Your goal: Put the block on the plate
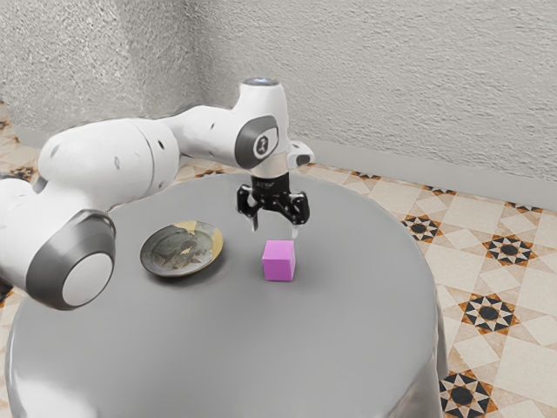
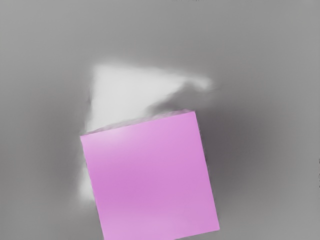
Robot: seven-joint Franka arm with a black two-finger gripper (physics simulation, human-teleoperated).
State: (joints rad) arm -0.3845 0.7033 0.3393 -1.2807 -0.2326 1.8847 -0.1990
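My gripper [image 1: 275,231] hangs over the table with its two fingers spread apart, open and holding nothing. Just below it the pink block [image 1: 278,261] rests on the grey tabletop, a small gap under the fingertips. In the wrist view the block's top face [image 2: 150,175] looks large and turned slightly relative to the hand. The plate [image 1: 183,249], dark and patterned with a tan patch on its rim, lies to the block's side toward the exterior view's left, with nothing on it.
The round grey table [image 1: 261,357] carries the plate and block. The arm's large elbow reaches in over the table's edge at the exterior view's left. Beyond the table are a patterned tile floor [image 1: 513,270] and a rough pale wall [image 1: 392,78].
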